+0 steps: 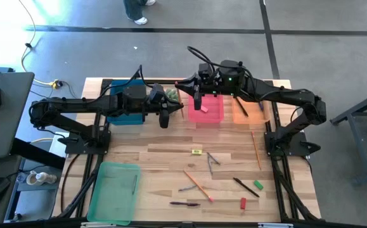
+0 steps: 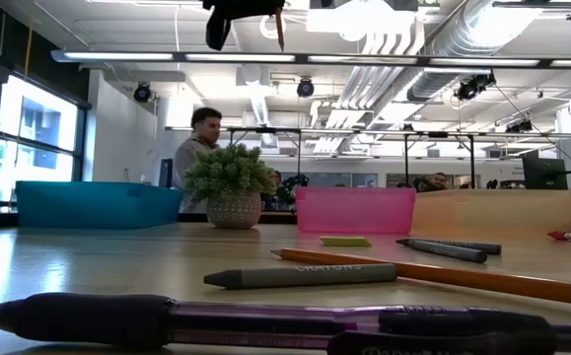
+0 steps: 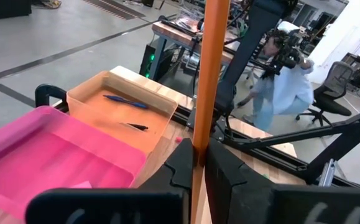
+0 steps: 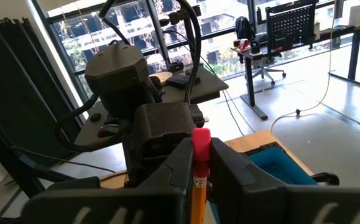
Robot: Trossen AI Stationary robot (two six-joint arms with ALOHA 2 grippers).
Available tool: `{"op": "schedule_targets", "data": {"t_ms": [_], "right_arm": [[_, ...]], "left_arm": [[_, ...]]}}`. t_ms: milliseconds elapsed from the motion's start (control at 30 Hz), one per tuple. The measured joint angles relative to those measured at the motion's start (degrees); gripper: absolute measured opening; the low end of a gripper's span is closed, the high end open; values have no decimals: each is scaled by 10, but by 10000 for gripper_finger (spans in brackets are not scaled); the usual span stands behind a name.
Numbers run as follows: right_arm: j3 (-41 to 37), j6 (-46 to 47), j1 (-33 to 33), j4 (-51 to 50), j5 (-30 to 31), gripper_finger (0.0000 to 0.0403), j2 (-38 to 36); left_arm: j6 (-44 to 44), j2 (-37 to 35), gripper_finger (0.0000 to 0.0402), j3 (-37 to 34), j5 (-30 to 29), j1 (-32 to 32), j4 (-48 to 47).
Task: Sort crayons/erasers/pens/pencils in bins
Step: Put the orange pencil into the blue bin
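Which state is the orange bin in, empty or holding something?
Not empty. The orange bin holds a blue pen and a shorter dark pen, both lying flat on its floor.

- My left arm reaches across the far side of the table toward the middle, its gripper (image 1: 163, 113) raised.
- My left fingers (image 3: 183, 167) are clamped on a pencil (image 3: 208, 68) standing upright between them.
- My right arm stretches left along the far edge, its gripper (image 1: 197, 100) near my left one.
- My right fingers (image 4: 178, 163) pinch the pencil's eraser end (image 4: 200, 144).
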Motion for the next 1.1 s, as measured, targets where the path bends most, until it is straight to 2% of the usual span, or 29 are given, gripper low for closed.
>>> {"op": "schedule_targets", "data": {"t_ms": [300, 467, 833, 1100], "right_arm": [[0, 1, 0, -13, 1, 118, 1], [0, -10, -3, -20, 4, 149, 1], [0, -5, -33, -55, -1, 161, 1], [0, -18, -37, -129, -2, 161, -3]], "left_arm": [[-1, -1, 2, 0, -6, 0, -22], [-4, -1, 2, 0, -24, 0, -42], [-10, -32, 2, 0, -54, 29, -132], [-11, -98, 1, 0, -115, 72, -278]]}}
